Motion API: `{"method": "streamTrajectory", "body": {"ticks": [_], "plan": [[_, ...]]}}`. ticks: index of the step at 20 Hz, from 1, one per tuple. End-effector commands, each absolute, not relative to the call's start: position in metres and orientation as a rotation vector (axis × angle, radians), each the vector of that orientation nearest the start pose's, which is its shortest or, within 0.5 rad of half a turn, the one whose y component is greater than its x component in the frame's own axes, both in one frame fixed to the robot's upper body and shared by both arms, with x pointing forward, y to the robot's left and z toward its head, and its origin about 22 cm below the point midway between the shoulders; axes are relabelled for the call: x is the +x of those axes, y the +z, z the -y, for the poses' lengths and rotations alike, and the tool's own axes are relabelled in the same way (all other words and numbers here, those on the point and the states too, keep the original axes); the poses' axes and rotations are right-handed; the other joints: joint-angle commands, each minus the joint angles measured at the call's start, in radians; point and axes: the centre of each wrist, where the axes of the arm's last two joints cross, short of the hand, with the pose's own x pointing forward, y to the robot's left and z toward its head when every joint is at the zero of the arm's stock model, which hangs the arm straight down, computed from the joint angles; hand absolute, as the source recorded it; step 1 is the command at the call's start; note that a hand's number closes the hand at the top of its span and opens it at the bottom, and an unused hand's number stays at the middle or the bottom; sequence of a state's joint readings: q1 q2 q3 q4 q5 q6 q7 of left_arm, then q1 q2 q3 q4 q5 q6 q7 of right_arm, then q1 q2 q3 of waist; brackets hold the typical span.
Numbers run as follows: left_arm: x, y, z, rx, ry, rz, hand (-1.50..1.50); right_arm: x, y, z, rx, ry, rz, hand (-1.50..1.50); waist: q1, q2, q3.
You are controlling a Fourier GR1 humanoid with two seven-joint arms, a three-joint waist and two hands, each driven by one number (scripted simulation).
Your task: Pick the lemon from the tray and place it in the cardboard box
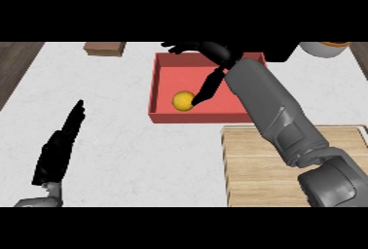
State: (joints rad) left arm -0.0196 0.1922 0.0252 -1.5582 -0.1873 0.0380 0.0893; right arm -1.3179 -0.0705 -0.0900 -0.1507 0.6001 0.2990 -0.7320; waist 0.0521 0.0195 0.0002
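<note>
Right hand over the red tray, thumb touching the lemon near its front-left corner; cardboard box well beyond, far-left edge of surface.

No writing, label, brand, number or sign can be read anywhere in the head view.
</note>
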Motion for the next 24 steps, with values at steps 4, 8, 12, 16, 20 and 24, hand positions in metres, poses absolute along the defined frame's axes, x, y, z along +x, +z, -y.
{"method": "streamTrajectory", "body": {"ticks": [4, 8, 12, 16, 20, 24], "plan": [[0.245, 0.019, -0.268, 0.349, -0.245, 1.487, 0.00, 0.474, 0.132, 0.146, 0.434, 0.823, 1.838, -1.50, 0.011, 0.005, 0.001], [0.258, 0.016, -0.263, 0.322, -0.247, 1.498, 0.00, 0.483, 0.165, 0.171, 0.465, 0.667, 1.829, -1.50, 0.016, 0.018, 0.000], [0.252, 0.018, -0.269, 0.322, -0.268, 1.507, 0.00, 0.483, 0.178, 0.233, 0.325, 0.543, 1.835, -1.50, 0.046, 0.029, 0.001], [0.262, 0.027, -0.266, 0.313, -0.283, 1.533, 0.00, 0.477, 0.187, 0.281, 0.284, 0.462, 1.849, -1.50, 0.055, 0.043, 0.002], [0.265, 0.027, -0.253, 0.292, -0.274, 1.553, 0.00, 0.471, 0.199, 0.313, 0.283, 0.439, 1.886, -1.50, 0.074, 0.059, 0.005], [0.261, 0.027, -0.251, 0.276, -0.294, 1.560, 0.00, 0.462, 0.209, 0.346, 0.260, 0.479, 1.890, -1.50, 0.088, 0.062, 0.007]]}}
